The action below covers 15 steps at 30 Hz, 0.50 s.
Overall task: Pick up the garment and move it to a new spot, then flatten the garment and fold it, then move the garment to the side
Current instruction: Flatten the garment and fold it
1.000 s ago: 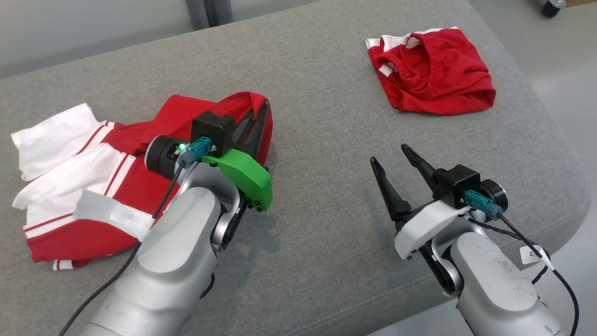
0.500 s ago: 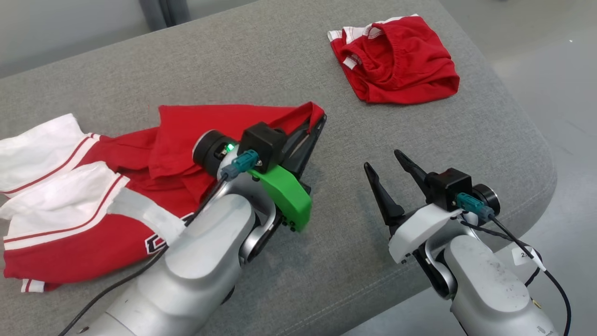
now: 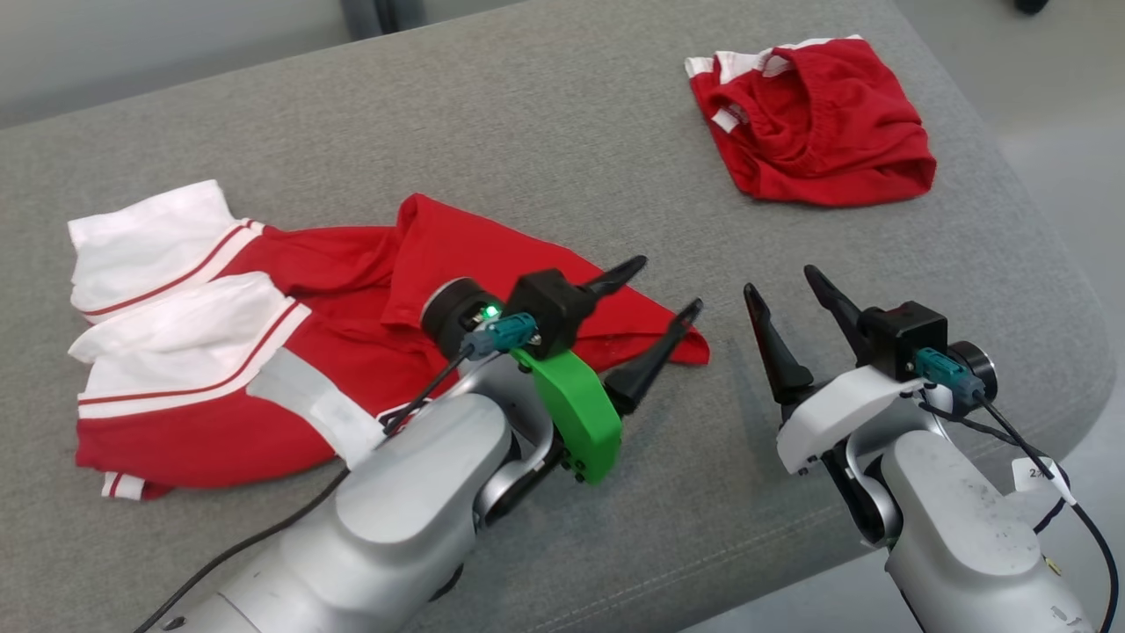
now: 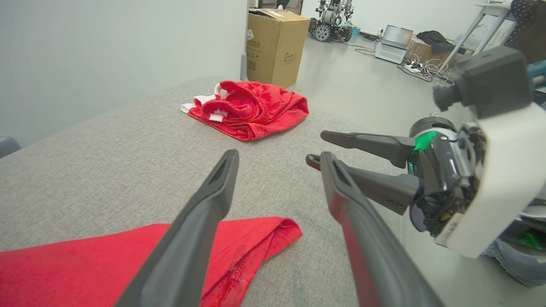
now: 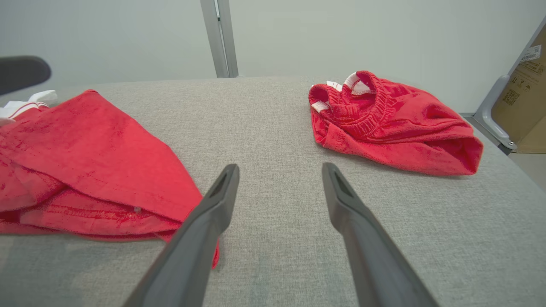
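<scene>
Both jaws apart | left gripper [image 3: 670, 283] over garment [image 3: 457, 246] corner | right gripper [image 3: 779, 279] above bare cushion [image 3: 571, 158]

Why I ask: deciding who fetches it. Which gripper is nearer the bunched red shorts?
Right. The right gripper points toward the red shorts from the near side; the left gripper hovers over the jersey corner, farther left.
</scene>
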Tool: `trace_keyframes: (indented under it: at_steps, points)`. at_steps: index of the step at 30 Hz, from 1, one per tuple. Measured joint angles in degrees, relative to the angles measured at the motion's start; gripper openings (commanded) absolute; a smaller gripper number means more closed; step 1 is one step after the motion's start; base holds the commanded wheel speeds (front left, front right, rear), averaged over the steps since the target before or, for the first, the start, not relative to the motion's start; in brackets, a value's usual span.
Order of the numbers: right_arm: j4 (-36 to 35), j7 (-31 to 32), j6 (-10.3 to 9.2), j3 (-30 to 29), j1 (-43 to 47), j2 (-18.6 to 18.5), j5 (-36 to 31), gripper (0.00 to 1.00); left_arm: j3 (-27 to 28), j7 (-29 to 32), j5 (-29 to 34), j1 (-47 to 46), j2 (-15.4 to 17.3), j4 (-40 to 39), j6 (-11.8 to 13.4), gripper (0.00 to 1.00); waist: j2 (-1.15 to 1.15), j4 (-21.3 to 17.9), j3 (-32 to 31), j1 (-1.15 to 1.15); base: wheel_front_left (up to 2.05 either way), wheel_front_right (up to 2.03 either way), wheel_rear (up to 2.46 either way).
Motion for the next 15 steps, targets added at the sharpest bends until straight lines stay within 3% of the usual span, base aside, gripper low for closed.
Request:
trace_keyframes:
  at_steps: [8,15]
  points:
    - [0.0,-0.01,1.09,1.8,0.04,0.02,-0.55,1.0,7.27,-1.41,0.65,-0.15,0.02,9.2,6.37,1.0,0.0,5.54,-0.85,0.0,0.0,0.0,0.0]
    - [0.07,-0.01,1.6,2.94,0.53,-0.79,-1.26,1.0,12.94,-2.76,-2.32,1.16,0.46,12.91,9.07,1.0,0.0,10.67,-1.64,0.0,0.0,0.0,0.0]
